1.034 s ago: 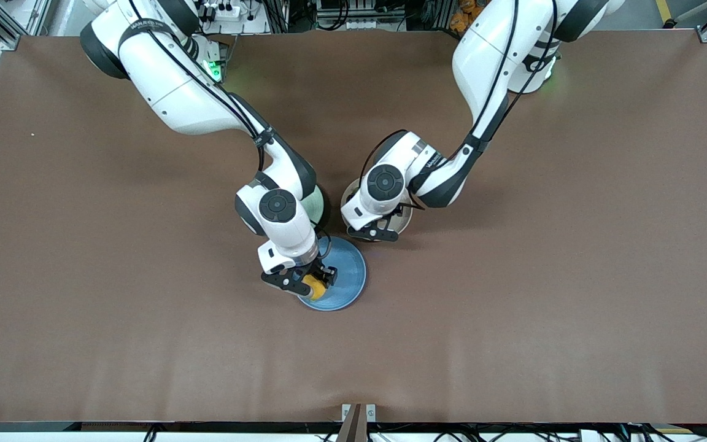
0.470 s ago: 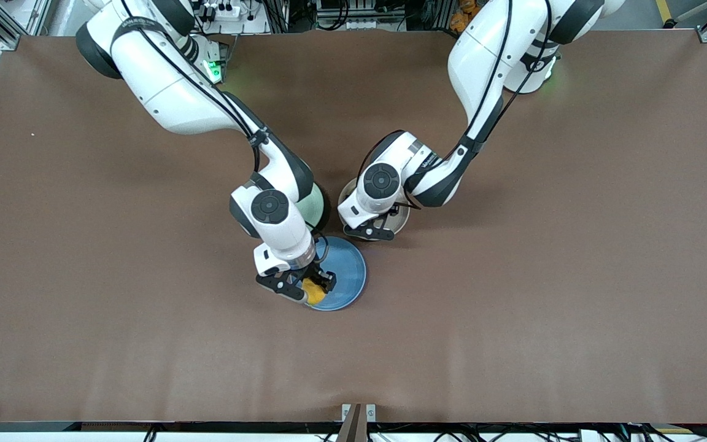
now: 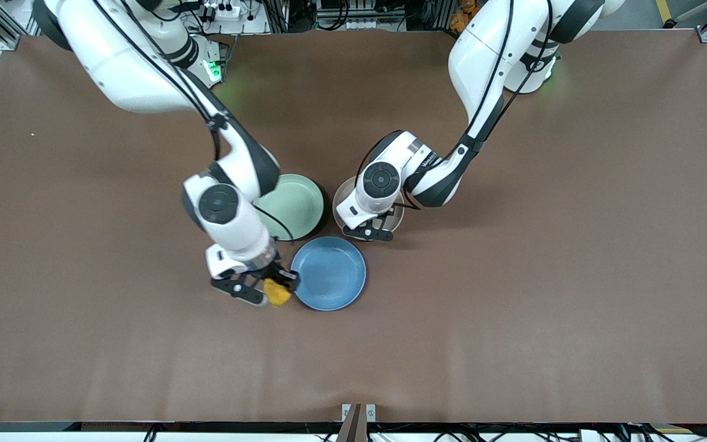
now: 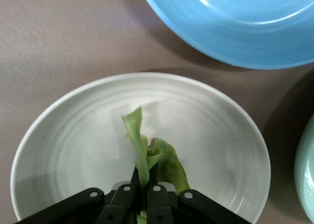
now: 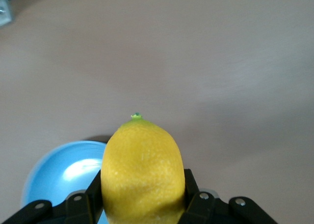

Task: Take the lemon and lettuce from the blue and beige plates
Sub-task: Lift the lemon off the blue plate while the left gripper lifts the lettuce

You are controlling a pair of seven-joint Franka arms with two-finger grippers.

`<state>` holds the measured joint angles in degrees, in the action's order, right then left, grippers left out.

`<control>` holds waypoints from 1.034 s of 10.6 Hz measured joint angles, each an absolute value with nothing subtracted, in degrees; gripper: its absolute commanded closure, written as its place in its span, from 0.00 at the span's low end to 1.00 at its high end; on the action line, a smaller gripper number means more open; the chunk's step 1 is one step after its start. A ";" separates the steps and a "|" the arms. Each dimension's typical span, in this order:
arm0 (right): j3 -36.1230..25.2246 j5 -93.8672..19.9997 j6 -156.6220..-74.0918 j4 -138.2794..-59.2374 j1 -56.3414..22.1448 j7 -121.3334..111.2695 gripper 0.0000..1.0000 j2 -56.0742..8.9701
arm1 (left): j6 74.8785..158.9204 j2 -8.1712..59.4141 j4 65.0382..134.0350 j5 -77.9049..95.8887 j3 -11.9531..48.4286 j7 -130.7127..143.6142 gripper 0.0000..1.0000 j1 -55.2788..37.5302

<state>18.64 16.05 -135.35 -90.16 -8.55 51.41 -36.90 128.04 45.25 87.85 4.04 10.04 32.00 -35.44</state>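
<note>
My right gripper (image 3: 269,290) is shut on the yellow lemon (image 3: 277,296) and holds it over the bare table, just off the rim of the blue plate (image 3: 329,273) toward the right arm's end. In the right wrist view the lemon (image 5: 142,165) fills the jaws, with the blue plate (image 5: 61,172) below it. My left gripper (image 3: 368,233) hangs over the beige plate (image 3: 343,191), which the left hand mostly hides. In the left wrist view the left gripper (image 4: 145,184) is shut on a strip of the green lettuce (image 4: 169,167) over the beige plate (image 4: 68,150).
A pale mint-green plate (image 3: 292,205) lies beside the beige plate, farther from the front camera than the blue plate. Its edge shows in the left wrist view (image 4: 306,175), as does the blue plate (image 4: 235,22). Brown table (image 3: 513,276) surrounds the plates.
My right gripper has carried the lemon off the blue plate toward the right arm's end, uncovering the mint-green plate. The left gripper has stayed over the beige plate.
</note>
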 measured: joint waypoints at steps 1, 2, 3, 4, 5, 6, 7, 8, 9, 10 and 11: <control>18.64 15.28 -133.64 -93.70 -6.20 46.45 1.00 -33.84 | 127.73 44.78 87.59 4.04 9.97 32.02 1.00 -35.35; 18.62 14.69 -130.48 -95.89 -4.24 41.87 1.00 -31.46 | 126.94 43.97 87.33 4.04 9.82 32.07 1.00 -35.19; 18.59 14.31 -127.73 -97.17 -2.55 38.03 1.00 -29.72 | 125.94 42.77 87.14 4.04 9.58 32.24 1.00 -34.78; 18.57 14.02 -126.33 -98.03 -1.17 34.77 1.00 -28.64 | 124.85 41.28 87.05 4.04 9.46 32.42 1.00 -34.04; 18.36 13.87 -125.76 -99.27 0.22 30.99 1.00 -27.53 | 123.72 39.64 87.04 4.04 9.35 32.61 1.00 -32.97; 17.52 13.68 -125.44 -100.98 1.63 26.26 1.00 -26.19 | 123.01 38.14 87.06 4.04 9.18 32.76 1.00 -31.56; 15.86 12.66 -125.42 -102.70 2.52 21.48 1.00 -24.93 | 122.74 37.08 87.08 3.81 8.95 32.76 1.00 -29.92; 13.74 10.92 -125.42 -104.00 2.86 16.90 1.00 -23.91 | 122.68 36.18 87.11 3.45 8.63 32.76 1.00 -28.03; 11.80 9.31 -125.43 -104.88 2.98 13.19 1.00 -23.15 | 122.59 35.37 87.14 2.84 8.45 32.76 1.00 -26.00; 10.18 8.24 -125.43 -105.30 2.95 10.51 1.00 -22.72 | 122.41 34.63 87.16 1.55 8.32 32.77 1.00 -24.06; 8.65 7.66 -125.44 -105.51 2.79 8.42 1.00 -22.51 | 122.28 34.04 87.18 0.08 8.26 32.77 1.00 -22.12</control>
<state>8.65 7.66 -125.44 -105.51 2.79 8.42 -22.51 122.28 34.04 87.18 0.08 8.26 32.77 -22.12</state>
